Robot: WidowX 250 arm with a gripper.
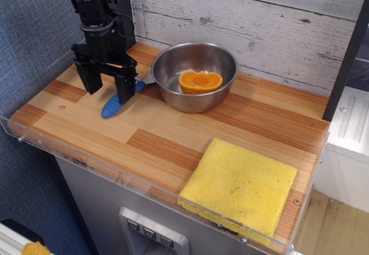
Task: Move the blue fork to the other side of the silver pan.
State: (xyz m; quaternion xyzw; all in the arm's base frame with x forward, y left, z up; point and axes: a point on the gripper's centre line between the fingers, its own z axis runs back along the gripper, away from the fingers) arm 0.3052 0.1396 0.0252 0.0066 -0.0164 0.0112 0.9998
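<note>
At the desk's (173, 142) nine o'clock end the pincer (109, 86) hangs with its two black fingers (125, 87) pointing straight down and spread wide, holding nothing. The right-hand finger stands in front of the middle of the blue fork (113, 106), and the other finger is off to the fork's nine o'clock side, so the opening sits partly beside the handle rather than squarely across it. Whether the tips touch the wood cannot be told.

The blue fork lies flat on the desk, its thick ribbed handle running from about seven o'clock up toward one o'clock, with the grey head tucked against the outer wall of the silver pan (167, 64). Judged from its look, the fork is light and stiff, a plastic-like grip with ridges that should give the fingers good purchase; it is unlikely to bend or break. The fat middle of the handle seems the best place to pinch, across its width, since the tined end is thin, smooth and too close to the pan wall for a finger to fit.

The silver pan sits just at three o'clock of the fork and holds an orange slice (200, 81). Further toward five o'clock a yellow cloth (239, 187) lies at the desk's near edge, well apart.
</note>
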